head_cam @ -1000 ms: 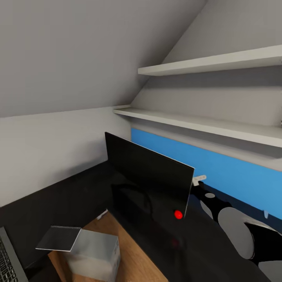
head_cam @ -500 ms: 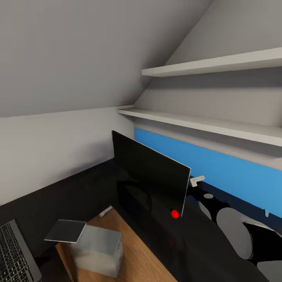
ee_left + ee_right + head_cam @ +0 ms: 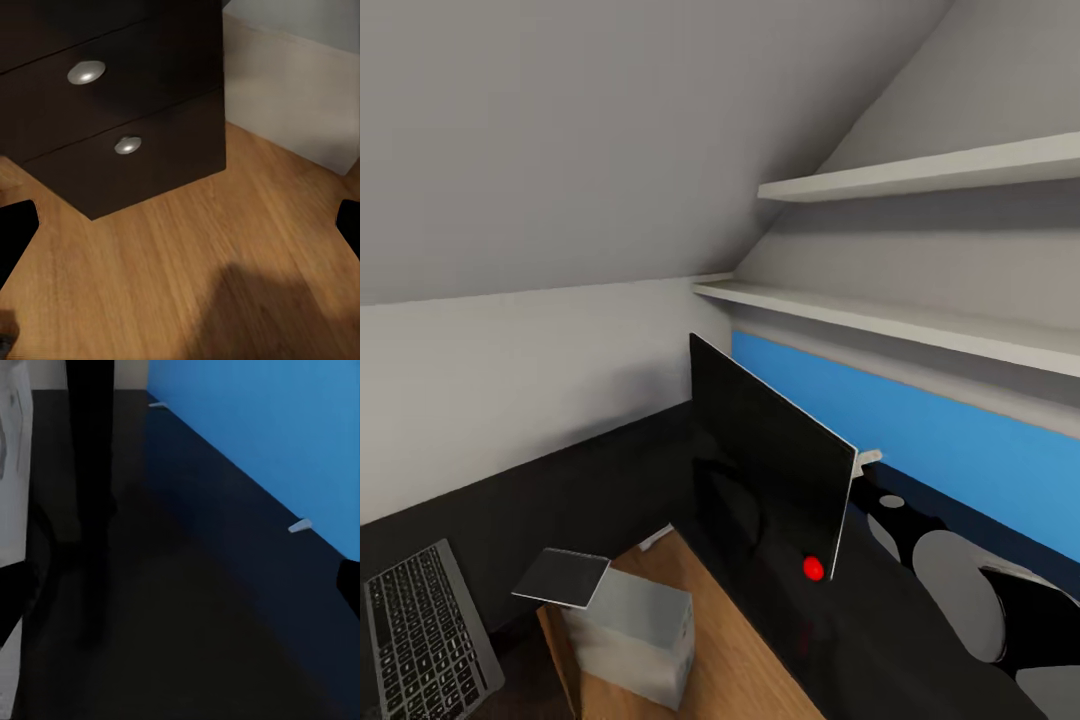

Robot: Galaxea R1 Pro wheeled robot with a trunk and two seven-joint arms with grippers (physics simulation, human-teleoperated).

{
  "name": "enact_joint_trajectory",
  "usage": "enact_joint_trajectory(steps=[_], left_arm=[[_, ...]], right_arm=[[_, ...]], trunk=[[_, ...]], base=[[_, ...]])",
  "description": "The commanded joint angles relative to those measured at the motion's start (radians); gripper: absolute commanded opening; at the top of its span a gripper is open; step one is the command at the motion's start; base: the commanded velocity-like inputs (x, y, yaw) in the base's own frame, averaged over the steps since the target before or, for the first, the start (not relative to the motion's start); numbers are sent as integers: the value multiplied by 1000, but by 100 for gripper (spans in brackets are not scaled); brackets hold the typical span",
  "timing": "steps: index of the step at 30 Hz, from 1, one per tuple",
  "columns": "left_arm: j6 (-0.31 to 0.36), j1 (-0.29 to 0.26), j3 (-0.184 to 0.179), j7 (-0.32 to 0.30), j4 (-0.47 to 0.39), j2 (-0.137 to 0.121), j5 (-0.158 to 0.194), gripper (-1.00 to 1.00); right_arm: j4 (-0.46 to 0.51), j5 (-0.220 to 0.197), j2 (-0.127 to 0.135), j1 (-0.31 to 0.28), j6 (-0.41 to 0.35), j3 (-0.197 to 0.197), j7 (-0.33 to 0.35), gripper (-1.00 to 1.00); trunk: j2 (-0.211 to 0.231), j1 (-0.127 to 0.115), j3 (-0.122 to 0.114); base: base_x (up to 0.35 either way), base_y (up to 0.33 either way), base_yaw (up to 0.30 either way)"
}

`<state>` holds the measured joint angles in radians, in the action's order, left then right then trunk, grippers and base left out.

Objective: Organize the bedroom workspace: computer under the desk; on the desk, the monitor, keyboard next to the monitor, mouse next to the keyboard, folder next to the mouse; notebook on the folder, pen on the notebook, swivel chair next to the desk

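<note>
The monitor (image 3: 770,465) stands on the black desk (image 3: 560,500), turned at an angle, with a red dot near its lower corner. The keyboard (image 3: 425,640) lies on the desk at the near left. A thin greyish notebook (image 3: 562,577) sits at the desk's inner edge, over the light-grey computer (image 3: 632,642) on the wooden floor. My right arm (image 3: 950,580) reaches in behind the monitor. My right gripper (image 3: 180,592) is open over the desk top, the monitor stand (image 3: 90,442) ahead. My left gripper (image 3: 180,232) hangs open above the floor by the drawer unit (image 3: 112,112).
The desk's blue back panel (image 3: 960,460) runs along the wall on the right, with two white shelves (image 3: 900,320) above it. A sloping ceiling closes in on the left. Wooden floor (image 3: 710,650) shows in the desk's inner corner.
The whole head view has shifted, so the shelves and the panel sit further right and more of the keyboard shows. The monitor now looks narrower, more edge-on. My right arm holds its place in the picture.
</note>
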<state>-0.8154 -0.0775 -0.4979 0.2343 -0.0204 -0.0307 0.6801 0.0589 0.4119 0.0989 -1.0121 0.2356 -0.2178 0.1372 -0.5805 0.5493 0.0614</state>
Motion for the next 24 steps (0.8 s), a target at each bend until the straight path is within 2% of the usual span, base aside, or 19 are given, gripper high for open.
enact_joint_trajectory(steps=[1,8,16,24], left_arm=[[-1,-1,-8,10,0,0,-1,100],[-1,-1,-8,10,0,0,-1,100],[38,-1,-8,10,-1,0,-1,100],[45,-1,-8,10,-1,0,-1,100]], right_arm=[[-1,7,1,-1,3,-8,5,100],[-1,7,0,-1,2,-8,5,100],[-1,7,1,0,3,-8,5,100],[-1,7,-1,-1,2,-8,5,100]], trunk=[[-2,0,1],[-2,0,-6],[-2,0,-15],[-2,0,-23]], base=[[0,0,211],[-24,0,211],[-238,0,211],[-43,0,213]])
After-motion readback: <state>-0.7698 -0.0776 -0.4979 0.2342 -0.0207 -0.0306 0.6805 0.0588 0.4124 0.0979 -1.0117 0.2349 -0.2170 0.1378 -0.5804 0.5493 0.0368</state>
